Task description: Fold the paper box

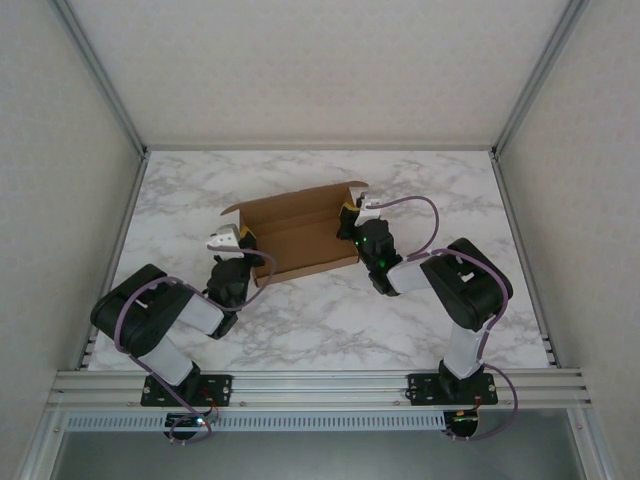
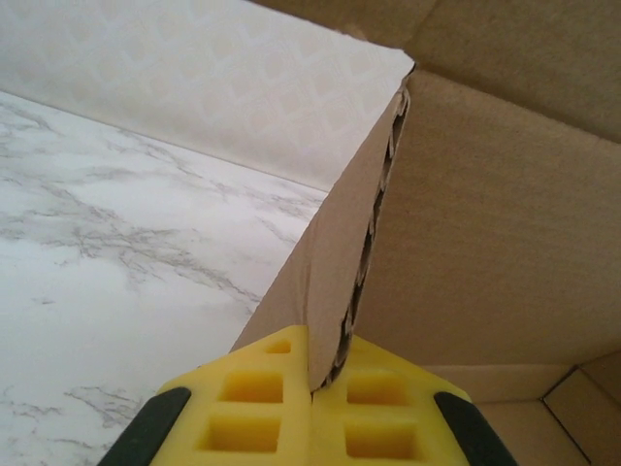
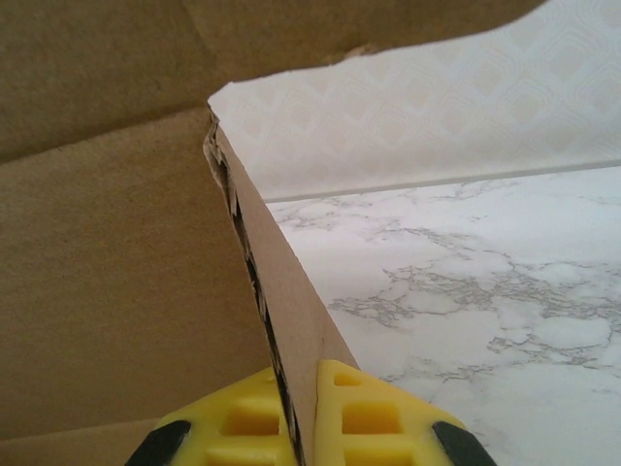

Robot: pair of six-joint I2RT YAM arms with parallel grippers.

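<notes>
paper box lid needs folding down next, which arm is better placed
Right, narrowly: both jaws clamp the paper box by its end walls, but the right jaws sit closer to the raised lid.

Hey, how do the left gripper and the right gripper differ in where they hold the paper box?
The left gripper pinches the left end wall of the paper box; the right gripper pinches its right end wall. In the top view the left gripper sits nearer the arm bases, the right gripper farther back. Both are shut on a raised cardboard edge between yellow pads.
</notes>
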